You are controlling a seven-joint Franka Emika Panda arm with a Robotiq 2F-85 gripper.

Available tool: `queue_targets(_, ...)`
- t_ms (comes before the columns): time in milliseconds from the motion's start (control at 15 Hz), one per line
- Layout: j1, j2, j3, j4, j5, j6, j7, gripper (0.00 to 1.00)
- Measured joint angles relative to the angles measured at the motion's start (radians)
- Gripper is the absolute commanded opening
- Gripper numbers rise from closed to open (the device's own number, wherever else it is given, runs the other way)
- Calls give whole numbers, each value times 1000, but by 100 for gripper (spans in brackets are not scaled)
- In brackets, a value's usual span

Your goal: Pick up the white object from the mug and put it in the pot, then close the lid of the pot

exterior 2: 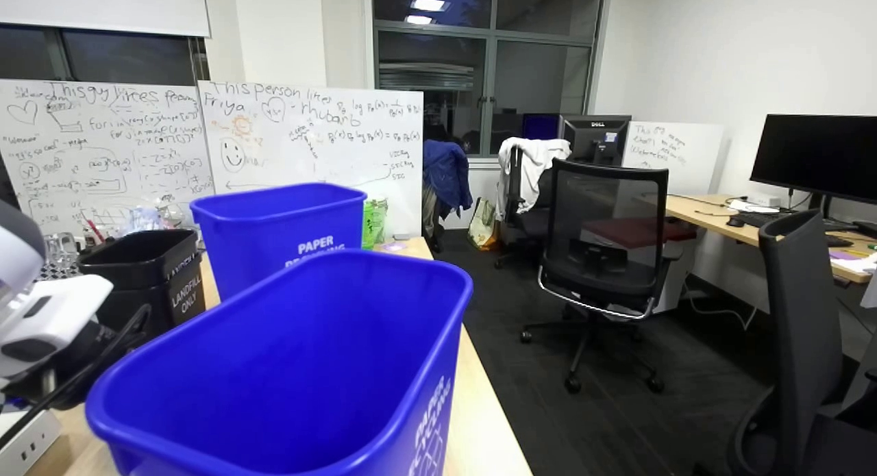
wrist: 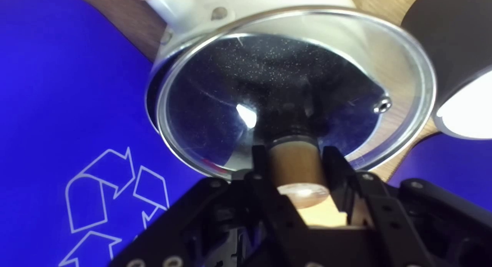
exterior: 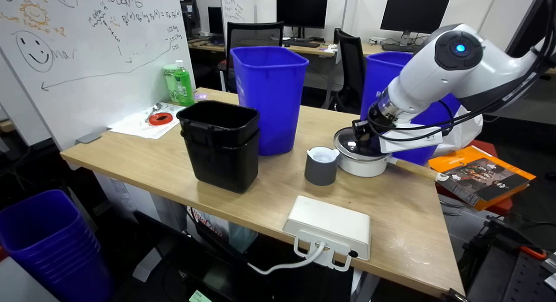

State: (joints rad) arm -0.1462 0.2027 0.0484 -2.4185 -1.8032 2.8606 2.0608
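Note:
The glass lid (wrist: 276, 67), metal-rimmed, is tilted over the white pot (exterior: 362, 167) and sits off-centre toward the mug. My gripper (wrist: 296, 155) is shut on its wooden knob (wrist: 299, 169). A sliver of the pot's dark inside shows beside the rim; whether lid and pot touch I cannot tell. Close by stands the dark grey mug (exterior: 320, 170), upright, with white at its top (exterior: 323, 154). I cannot tell whether that white is the white object or the mug's own inside. Glare on the glass obscures the pot's contents.
A blue bin (exterior: 385, 74) stands right behind the pot. Another blue bin (exterior: 271, 102) and a black bin (exterior: 221, 158) are farther along the table. A white box (exterior: 330, 221) with a cable lies near the front edge. The pot's wooden handle (exterior: 415, 168) points toward an orange box (exterior: 482, 176).

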Motion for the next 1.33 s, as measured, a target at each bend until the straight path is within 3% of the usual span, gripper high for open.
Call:
queue_targets(600, -2, -1, -15, 44, 17, -42, 0, 14)
queue_targets(1333, -1, -1, -31, 14, 187, -85, -4, 14)
